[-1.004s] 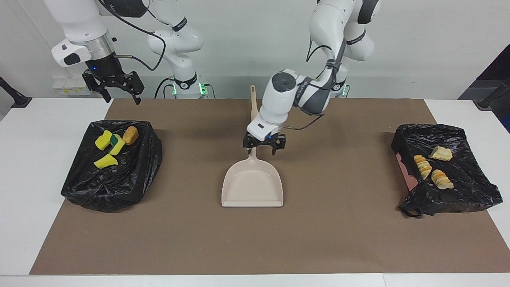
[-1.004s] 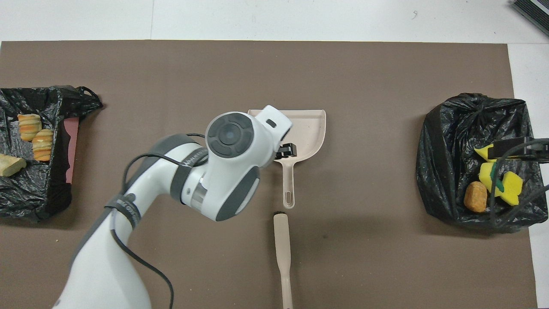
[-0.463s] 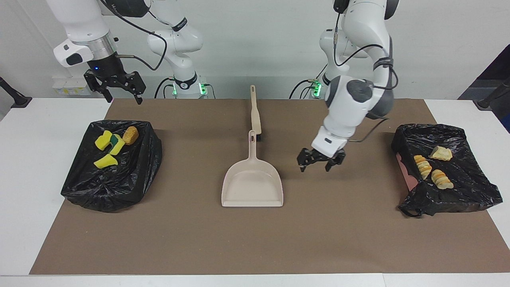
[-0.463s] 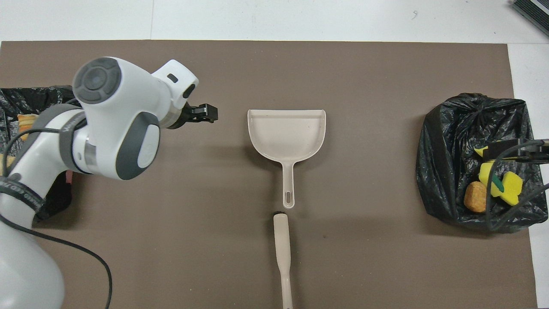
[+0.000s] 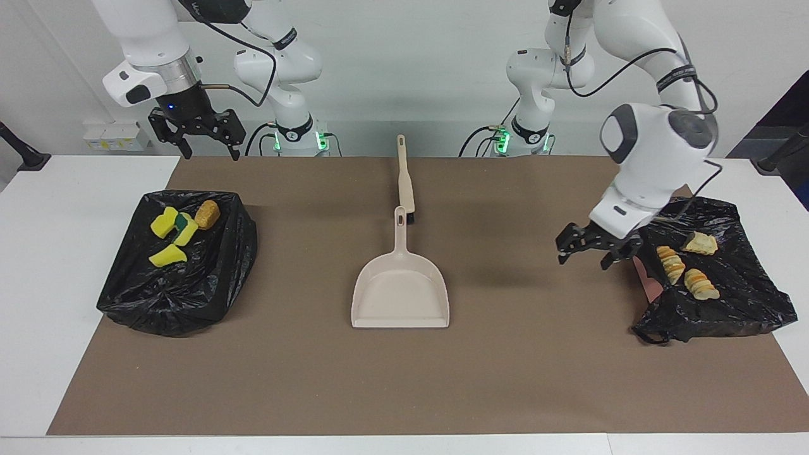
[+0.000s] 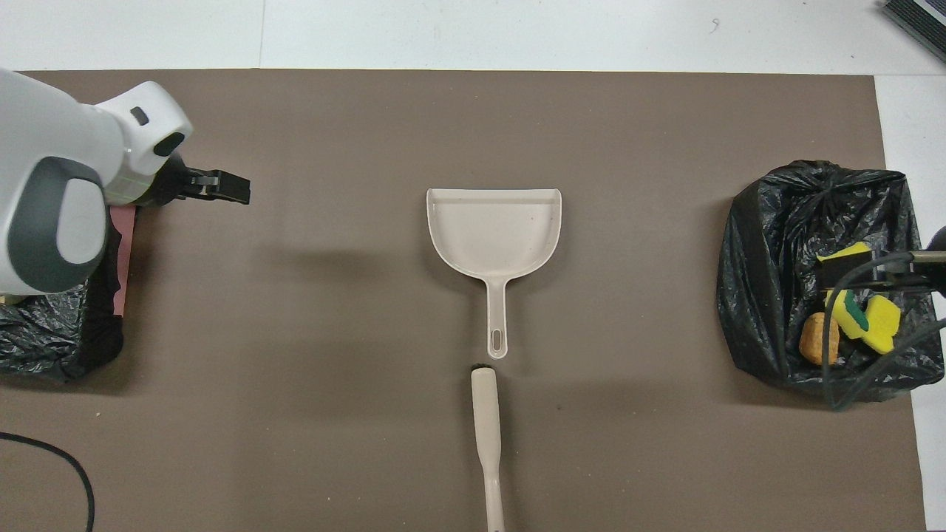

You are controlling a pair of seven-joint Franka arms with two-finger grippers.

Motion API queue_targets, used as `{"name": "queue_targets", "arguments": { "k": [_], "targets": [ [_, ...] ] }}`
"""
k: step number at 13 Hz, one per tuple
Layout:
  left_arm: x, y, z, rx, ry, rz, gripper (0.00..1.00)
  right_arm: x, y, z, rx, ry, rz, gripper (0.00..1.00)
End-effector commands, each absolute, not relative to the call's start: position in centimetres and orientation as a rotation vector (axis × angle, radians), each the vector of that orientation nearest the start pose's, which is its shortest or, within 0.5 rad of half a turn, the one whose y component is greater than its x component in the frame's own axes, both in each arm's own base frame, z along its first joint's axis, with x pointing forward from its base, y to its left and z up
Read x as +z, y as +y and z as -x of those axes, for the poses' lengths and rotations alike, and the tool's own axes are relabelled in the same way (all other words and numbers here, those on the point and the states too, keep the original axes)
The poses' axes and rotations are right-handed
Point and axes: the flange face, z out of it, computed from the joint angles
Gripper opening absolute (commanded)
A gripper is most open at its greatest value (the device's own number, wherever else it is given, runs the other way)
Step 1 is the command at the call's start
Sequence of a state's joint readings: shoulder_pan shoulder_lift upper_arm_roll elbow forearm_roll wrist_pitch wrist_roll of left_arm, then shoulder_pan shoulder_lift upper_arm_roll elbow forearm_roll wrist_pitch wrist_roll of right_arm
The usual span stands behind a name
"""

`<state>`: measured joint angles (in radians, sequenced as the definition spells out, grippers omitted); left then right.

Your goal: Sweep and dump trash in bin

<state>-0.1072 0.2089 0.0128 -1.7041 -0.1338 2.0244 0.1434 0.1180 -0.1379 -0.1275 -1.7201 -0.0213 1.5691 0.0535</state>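
All the trash lies in two black-bagged bins. The bin (image 5: 183, 284) at the right arm's end holds yellow sponge bits (image 5: 165, 222), one green-backed, and an orange-brown lump (image 5: 206, 215). In the bin (image 5: 727, 309) at the left arm's end lie two striped golden rolls and a pale chunk. Between the bins the beige dustpan (image 5: 400, 294) rests empty on the mat, with the brush (image 5: 404, 180) lying just past its handle, nearer the robots. My left gripper (image 5: 588, 258) hangs open and empty over the mat beside its bin. High over its own bin, my right gripper (image 5: 212, 155) is open and empty.
A brown mat (image 5: 505, 379) covers most of the white table (image 5: 57, 208). In the overhead view the dustpan (image 6: 494, 229) and brush (image 6: 484, 428) lie in one line, the sponge bin (image 6: 776, 295) stands at one end, and the left arm covers most of the other bin (image 6: 44, 347).
My left gripper has swung from over the dustpan's handle across the mat to beside the bin at its own end. My right gripper has drifted a little toward the middle. The dustpan stayed put.
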Motion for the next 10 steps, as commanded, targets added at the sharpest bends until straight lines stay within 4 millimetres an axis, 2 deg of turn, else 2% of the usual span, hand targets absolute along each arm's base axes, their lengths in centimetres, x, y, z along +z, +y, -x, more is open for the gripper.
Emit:
{"name": "queue_targets", "arguments": {
  "k": [1,2,4,6,8,10],
  "targets": [
    [49.3,-1.6,-62.3,-0.161,0.378,3.224,1.0,62.3,-2.3,-49.3,0.06,0.132,3.124,1.0],
    [49.5,0.5,-62.2,-0.153,0.355,3.225,1.0,62.3,-2.7,-49.2,0.06,0.144,3.122,1.0],
    [49.5,2.2,-61.8,-0.1,0.289,3.236,1.0,62.1,-4.4,-49.0,0.062,0.184,3.119,1.0],
    [50.7,1.6,-60.9,-0.063,0.159,3.226,1.0,61.4,-7.2,-48.6,0.075,0.218,3.115,1.0],
    [53.8,-0.8,-59.8,-0.058,0.093,3.135,1.0,61.4,-7.3,-49.3,0.03,0.202,3.117,1.0],
    [56.5,-1.5,-58.0,-0.053,0.115,3.132,1.0,62.8,-5.7,-51.5,0.021,0.281,3.089,1.0]
  ]
}}
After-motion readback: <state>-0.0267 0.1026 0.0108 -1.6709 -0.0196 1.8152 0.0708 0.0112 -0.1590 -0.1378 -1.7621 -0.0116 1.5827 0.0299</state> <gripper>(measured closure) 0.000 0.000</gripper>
